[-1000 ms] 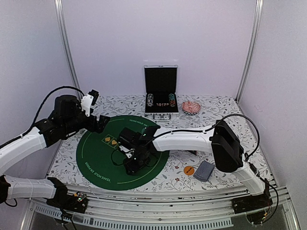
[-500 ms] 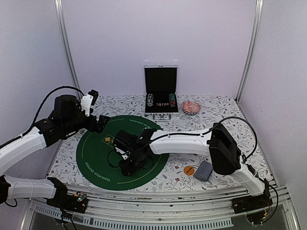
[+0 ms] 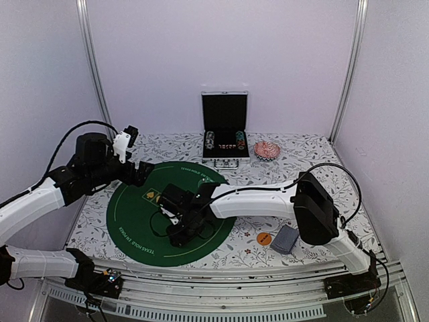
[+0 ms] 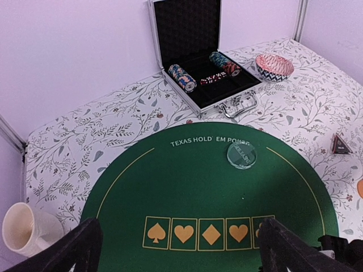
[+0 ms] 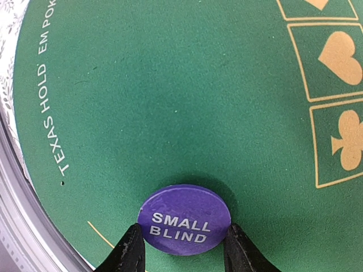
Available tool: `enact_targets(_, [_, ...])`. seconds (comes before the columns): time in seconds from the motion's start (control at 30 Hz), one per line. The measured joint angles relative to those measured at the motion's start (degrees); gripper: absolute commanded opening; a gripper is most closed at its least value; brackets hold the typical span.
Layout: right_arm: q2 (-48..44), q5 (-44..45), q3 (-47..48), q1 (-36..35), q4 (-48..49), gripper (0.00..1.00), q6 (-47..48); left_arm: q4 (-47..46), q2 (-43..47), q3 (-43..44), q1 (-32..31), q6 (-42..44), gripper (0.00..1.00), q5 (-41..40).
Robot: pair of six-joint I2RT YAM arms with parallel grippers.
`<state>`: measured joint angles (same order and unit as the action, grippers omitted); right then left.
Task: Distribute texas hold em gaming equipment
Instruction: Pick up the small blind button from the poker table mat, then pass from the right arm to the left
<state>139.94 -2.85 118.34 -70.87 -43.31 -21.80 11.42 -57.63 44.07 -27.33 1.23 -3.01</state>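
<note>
Nearest the arms, over the near half of the mat (image 5: 142, 113), the right gripper (image 5: 182, 232) pinches the purple disc (image 5: 184, 220) marked SMALL BLIND. Its two fingers (image 5: 129, 249) press on opposite sides of the rim, and the printed face looks up at the wrist camera. The disc is round, so no long axis matters. What counts is what lies straight beneath it: bare green felt between the curved rim lettering on one side and the row of suit boxes on the other. A shadow hugs the disc, so it sits very low, though I cannot tell whether it touches the felt. Judging by that, setting it down needs little more than a short drop and a parting of the fingers.

Off the mat to the near right lie the orange disc (image 3: 264, 237) and the deck (image 3: 286, 239), just beside each other and closer to the right arm's base.

Farther back, the left gripper (image 4: 181, 249) hangs spread wide and empty by the mat's far-left edge, well apart from the purple disc. Beyond it a clear disc (image 4: 241, 154) rests on the mat's far side, the black marker (image 4: 340, 144) lies off to its right, and the open case (image 4: 198, 62) stands at the back.
</note>
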Motion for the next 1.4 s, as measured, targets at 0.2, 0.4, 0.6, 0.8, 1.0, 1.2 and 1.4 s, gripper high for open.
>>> enact_targets(0.2, [-1.7, 1.2, -3.1, 0.0, 1.6, 0.30, 0.2, 0.0, 0.0, 0.0, 0.0, 0.0, 0.98, 0.5])
enact_targets(0.4, [-2.6, 2.8, -4.5, 0.0, 2.4, 0.29, 0.2, 0.0, 0.0, 0.0, 0.0, 0.0, 0.98, 1.0])
enact_targets(0.6, [-7.9, 7.1, -9.1, 0.3, 3.9, 0.28, 0.9, 0.0, 0.0, 0.0, 0.0, -0.4, 0.98, 2.5])
enact_targets(0.8, [-16.5, 13.6, -16.9, 0.4, 12.6, 0.28, 5.4, -0.2, 0.0, 0.0, 0.1, -0.9, 0.88, 10.1])
enact_targets(1.0, [-23.3, 21.6, -23.8, 0.4, 23.7, 0.28, 13.2, -2.7, -0.9, 0.0, 0.3, -3.3, 0.90, 26.6])
enact_targets(1.2, [-24.5, 27.0, -25.3, 0.1, 33.6, 0.28, 22.0, -4.3, -1.3, 0.0, 0.5, -5.7, 0.90, 33.9])
enact_targets(1.4, [-24.5, 28.6, -26.2, 0.0, 37.6, 0.28, 25.4, -4.2, -3.3, 0.0, 0.6, -6.9, 0.75, 35.7])
